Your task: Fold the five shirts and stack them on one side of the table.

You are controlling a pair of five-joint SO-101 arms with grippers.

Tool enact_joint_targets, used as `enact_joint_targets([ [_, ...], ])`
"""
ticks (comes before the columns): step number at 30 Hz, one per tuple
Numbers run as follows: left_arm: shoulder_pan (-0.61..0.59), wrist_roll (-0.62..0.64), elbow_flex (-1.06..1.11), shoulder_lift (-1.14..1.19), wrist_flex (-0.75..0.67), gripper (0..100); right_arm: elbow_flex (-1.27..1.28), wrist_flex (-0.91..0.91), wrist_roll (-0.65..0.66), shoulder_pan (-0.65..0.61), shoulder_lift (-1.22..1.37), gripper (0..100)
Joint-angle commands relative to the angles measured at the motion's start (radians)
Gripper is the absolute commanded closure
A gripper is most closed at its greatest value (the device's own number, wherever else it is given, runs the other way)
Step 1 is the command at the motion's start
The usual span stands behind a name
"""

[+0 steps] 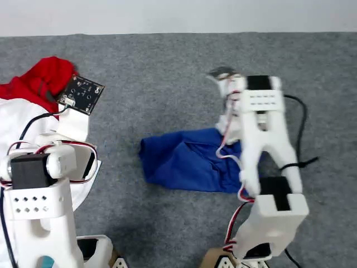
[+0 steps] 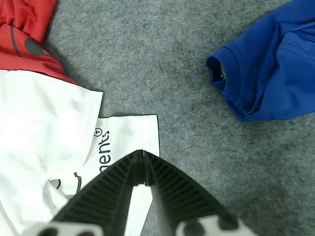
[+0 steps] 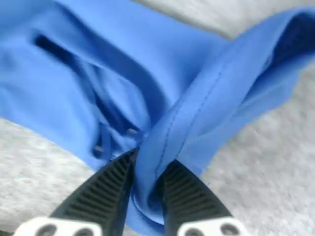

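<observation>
A crumpled blue shirt [image 1: 187, 159] lies in the middle of the grey table [image 1: 167, 72]. My right gripper [image 3: 145, 169] is shut on a fold of the blue shirt [image 3: 197, 113] at its right end. A white shirt [image 1: 22, 120] with dark print lies at the left, and a red shirt [image 1: 42, 78] sits bunched behind it. My left gripper [image 2: 144, 160] is shut with nothing in it, hovering over the edge of the white shirt [image 2: 44, 132]. The red shirt [image 2: 24, 34] and the collar end of the blue shirt [image 2: 266, 73] also appear in the left wrist view.
The left arm [image 1: 39, 190] stands over the white shirt at the front left, and the right arm [image 1: 262, 145] rises over the blue shirt's right end. Bare grey carpet [image 1: 167, 72] stretches between and behind the shirts.
</observation>
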Motion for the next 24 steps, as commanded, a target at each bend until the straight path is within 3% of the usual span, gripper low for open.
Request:
enact_joint_targets([
  [1, 0.003, 0.002, -0.002, -0.020, 0.021, 100, -0.044, 0.001, -0.052, -0.119, -0.064, 99.0],
  [9, 0.003, 0.002, -0.002, -0.020, 0.021, 100, -0.044, -0.044, -0.141, -0.300, -0.058, 99.0],
  [24, 0.002, 0.002, -0.002, -0.021, 0.021, 100, -0.049, -0.110, -0.157, -0.423, 0.047, 98.9],
])
